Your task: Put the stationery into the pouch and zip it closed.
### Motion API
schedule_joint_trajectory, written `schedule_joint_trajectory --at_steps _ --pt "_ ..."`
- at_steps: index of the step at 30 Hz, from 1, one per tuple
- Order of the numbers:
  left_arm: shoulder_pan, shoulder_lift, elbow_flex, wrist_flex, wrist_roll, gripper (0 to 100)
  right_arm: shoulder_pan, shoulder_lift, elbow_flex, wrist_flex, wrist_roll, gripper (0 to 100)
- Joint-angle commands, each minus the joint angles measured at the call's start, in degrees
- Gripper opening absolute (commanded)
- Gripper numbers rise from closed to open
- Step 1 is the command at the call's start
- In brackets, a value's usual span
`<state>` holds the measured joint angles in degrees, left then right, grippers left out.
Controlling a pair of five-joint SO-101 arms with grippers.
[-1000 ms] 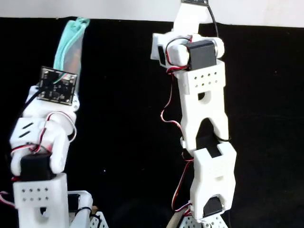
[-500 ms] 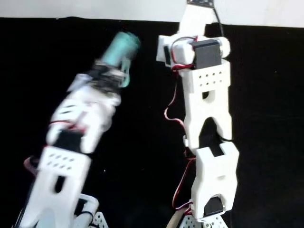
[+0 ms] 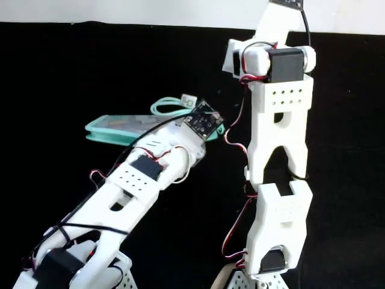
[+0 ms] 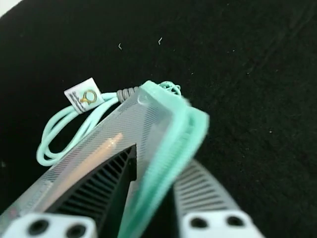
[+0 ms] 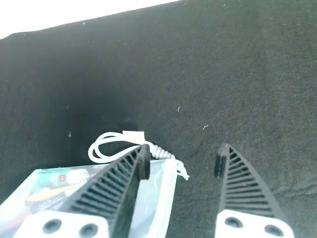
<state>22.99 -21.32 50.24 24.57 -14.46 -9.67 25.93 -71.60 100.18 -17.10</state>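
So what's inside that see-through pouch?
Through the clear wall of the pouch, a few stationery pieces show: one orange, one white. One finger of the right gripper covers part of it, so what lies there can't be told.

Nothing is reading as clear words or numbers. A small white tag [image 4: 82,96] is hanging on the mint cord [image 4: 54,136] at the corner of the pouch [image 4: 148,119], carrying a gold ring-shaped mark and a few dark lines of print too fine to make out. Inside the pouch, a tiny red label [image 5: 62,173] is showing through the clear wall, illegible.
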Motion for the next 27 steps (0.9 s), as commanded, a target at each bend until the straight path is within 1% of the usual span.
schedule_joint_trajectory --at_steps 1,3,7,9,14,18,23,27 --pt "0.66 2.59 -0.13 0.26 0.88 20 0.4 -0.75 -2.15 0.66 0.62 22.1" --pt "1.54 2.59 -0.13 3.16 0.7 21 0.4 -0.75 -2.15 0.66 0.62 22.1" --pt "5.93 0.22 -0.22 13.01 0.7 21 0.4 -0.75 -2.15 0.66 0.62 22.1" --pt "6.99 -1.54 -0.22 16.62 0.7 21 0.4 -0.75 -2.15 0.66 0.62 22.1" --pt "6.99 -7.43 -0.04 20.92 0.88 21 0.22 -0.84 -2.07 0.75 0.62 22.1" --pt "6.99 -14.99 -0.13 25.41 0.88 21 0.13 -2.51 -1.8 0.75 0.79 22.1" --pt "7.6 -23.87 0.13 33.93 0.88 21 0.13 -6.11 -1.54 0.75 0.79 22.1" --pt "7.43 -26.15 0.13 40.97 0.88 21 0.13 -6.55 -1.45 0.84 0.79 22.1"
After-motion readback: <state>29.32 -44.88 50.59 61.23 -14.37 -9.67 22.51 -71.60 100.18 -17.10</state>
